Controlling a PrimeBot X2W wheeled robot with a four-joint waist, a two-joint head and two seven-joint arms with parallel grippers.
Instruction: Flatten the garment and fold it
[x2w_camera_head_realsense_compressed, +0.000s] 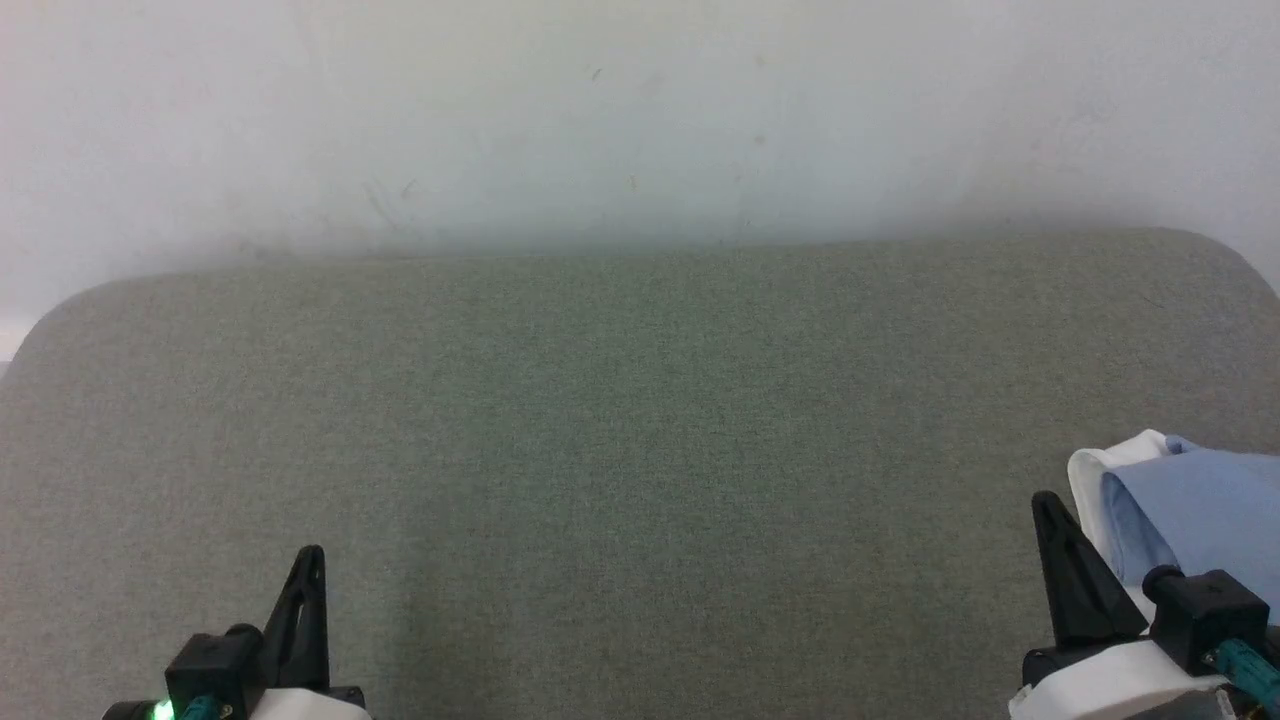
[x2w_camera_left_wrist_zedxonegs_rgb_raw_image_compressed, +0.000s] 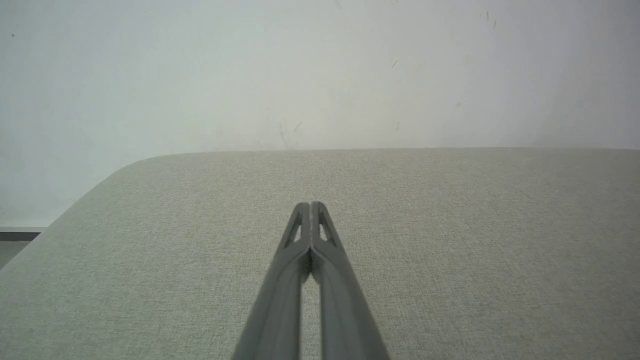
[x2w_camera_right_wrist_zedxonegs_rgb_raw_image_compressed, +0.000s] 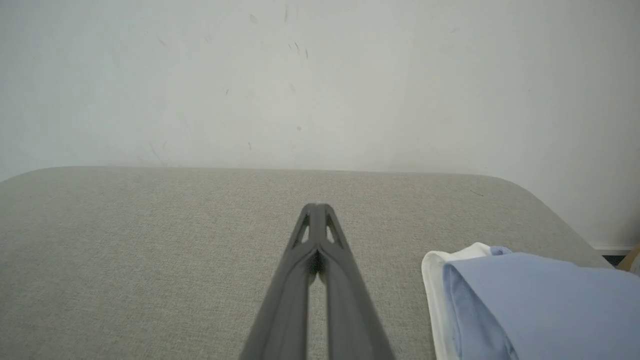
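The garment (x2w_camera_head_realsense_compressed: 1190, 510), light blue with a white edge, lies bunched at the right edge of the grey fabric surface (x2w_camera_head_realsense_compressed: 640, 450); in the right wrist view the garment (x2w_camera_right_wrist_zedxonegs_rgb_raw_image_compressed: 540, 305) sits low on the right, beside my fingers and apart from them. My right gripper (x2w_camera_head_realsense_compressed: 1045, 505) stands shut just left of it with nothing between its fingers, tips together (x2w_camera_right_wrist_zedxonegs_rgb_raw_image_compressed: 316, 206). My left gripper (x2w_camera_head_realsense_compressed: 312, 555) rests at the lower left, far from the cloth, also shut and empty (x2w_camera_left_wrist_zedxonegs_rgb_raw_image_compressed: 310, 204).
A pale wall (x2w_camera_head_realsense_compressed: 640, 120) rises behind the surface's far edge. The surface has rounded far corners, and a strip of floor (x2w_camera_left_wrist_zedxonegs_rgb_raw_image_compressed: 15, 240) shows past its left corner.
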